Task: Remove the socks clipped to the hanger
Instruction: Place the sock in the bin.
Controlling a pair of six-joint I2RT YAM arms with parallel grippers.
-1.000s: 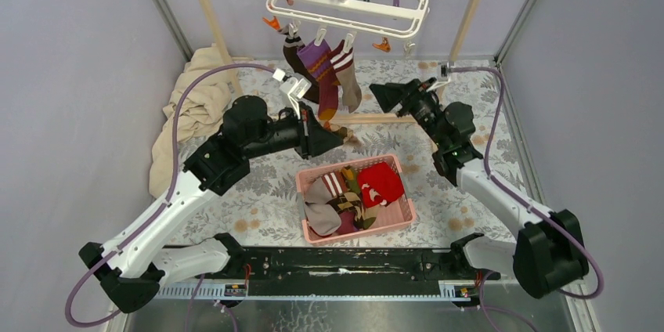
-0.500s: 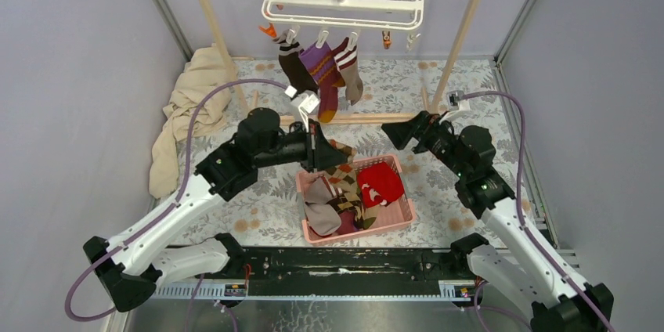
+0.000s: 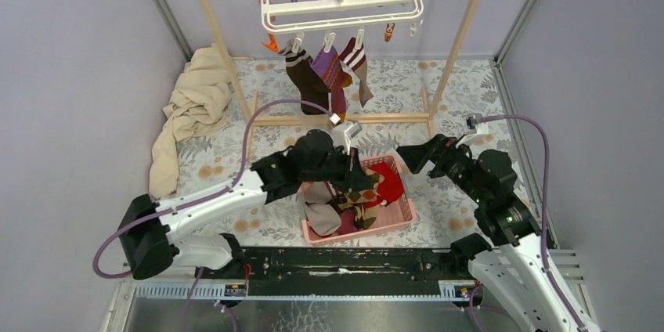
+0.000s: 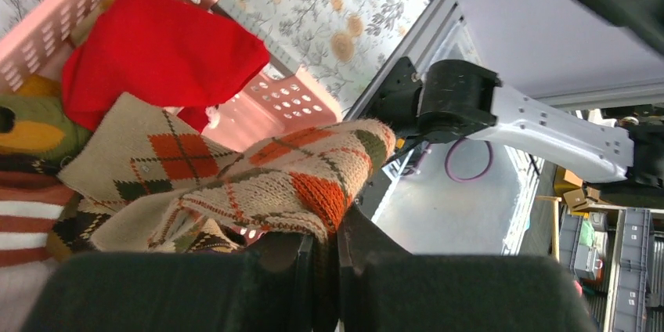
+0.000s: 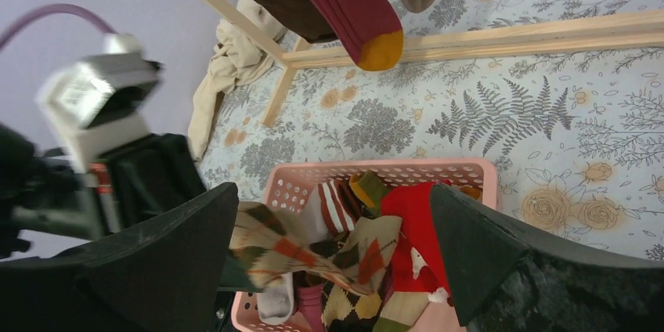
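Floral tabletop with pink basket. Left tool pinches an argyle sock over the basket; right tool, jaws spread, hovers just beside it. Three socks hang clipped under the hanger, at the far side.

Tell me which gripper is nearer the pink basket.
Left. The left gripper hangs directly over the pink basket, shut on an argyle sock. The right gripper, open, sits just off the basket's far right corner, above the floral cloth.
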